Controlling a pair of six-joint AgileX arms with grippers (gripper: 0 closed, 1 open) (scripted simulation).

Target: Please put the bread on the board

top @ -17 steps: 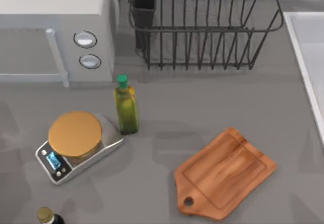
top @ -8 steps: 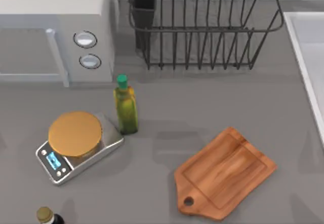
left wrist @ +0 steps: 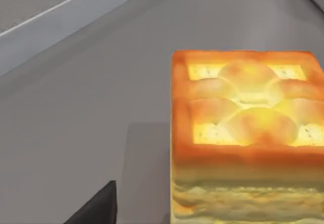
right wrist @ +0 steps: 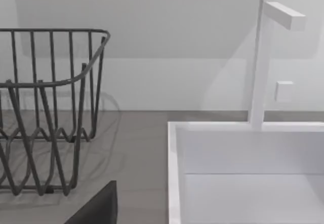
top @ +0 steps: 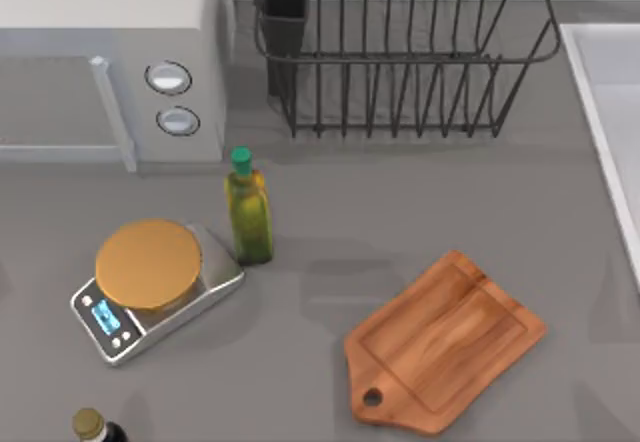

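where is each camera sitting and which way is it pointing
Top view: above the table, looking down at a slant at the board, scale, oil bottle, microwave, dish rack and sink.
Left wrist view: on the left arm, close over the bread on the grey counter; a dark gripper part shows at the lower edge.
Right wrist view: on the right arm, facing the rack, sink and faucet; a dark gripper part shows too.
Shared: top and right wrist views both show rack and sink.
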